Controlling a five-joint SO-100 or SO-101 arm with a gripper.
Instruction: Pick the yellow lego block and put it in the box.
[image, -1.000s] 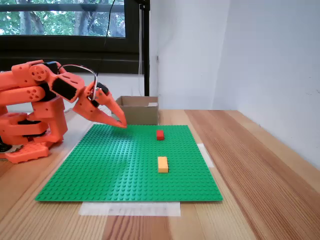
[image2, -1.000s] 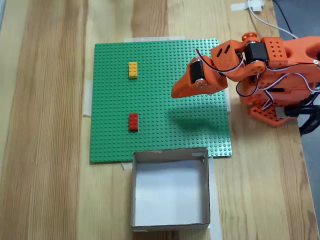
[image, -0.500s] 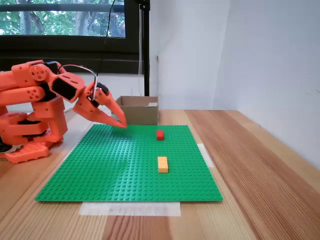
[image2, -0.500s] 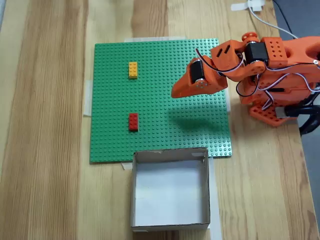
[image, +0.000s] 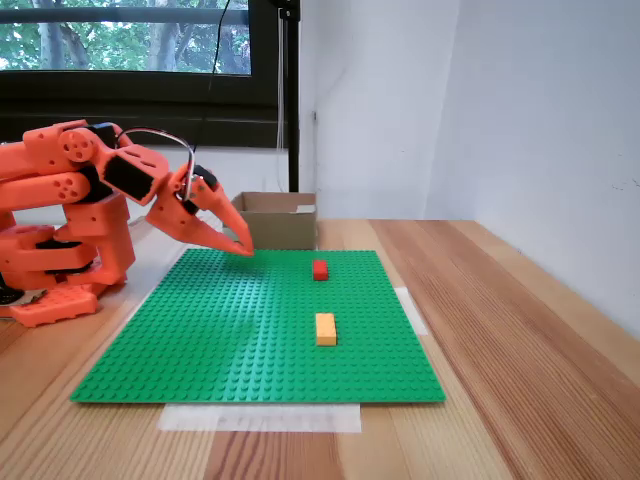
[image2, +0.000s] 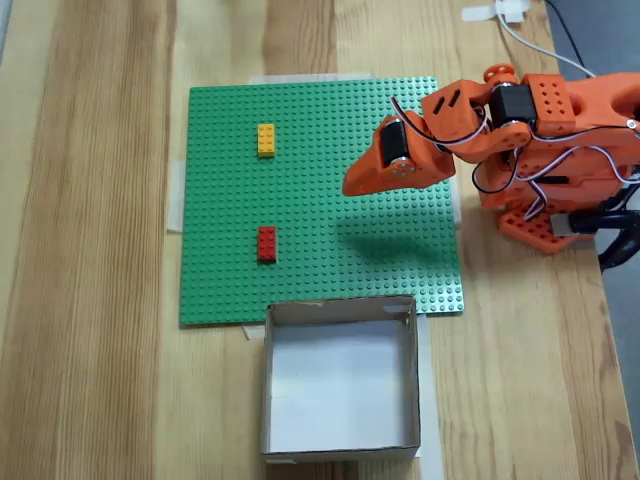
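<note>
While fingers (image2: 350, 187) together over green mat (image2: 320, 250), yellow lego block (image2: 266, 139) nr far edge, box (image2: 340, 448) apart.

Arm folded low, tool (image: 243, 247) closed, pointing downward, empty.

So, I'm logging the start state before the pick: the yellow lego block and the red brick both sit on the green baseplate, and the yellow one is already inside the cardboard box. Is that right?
Not quite. The yellow lego block is not in the box; it sits on the green baseplate, as does the red brick. The fixed view from above shows the box holding neither brick. The gripper hovers over the baseplate, apart from both bricks.
</note>
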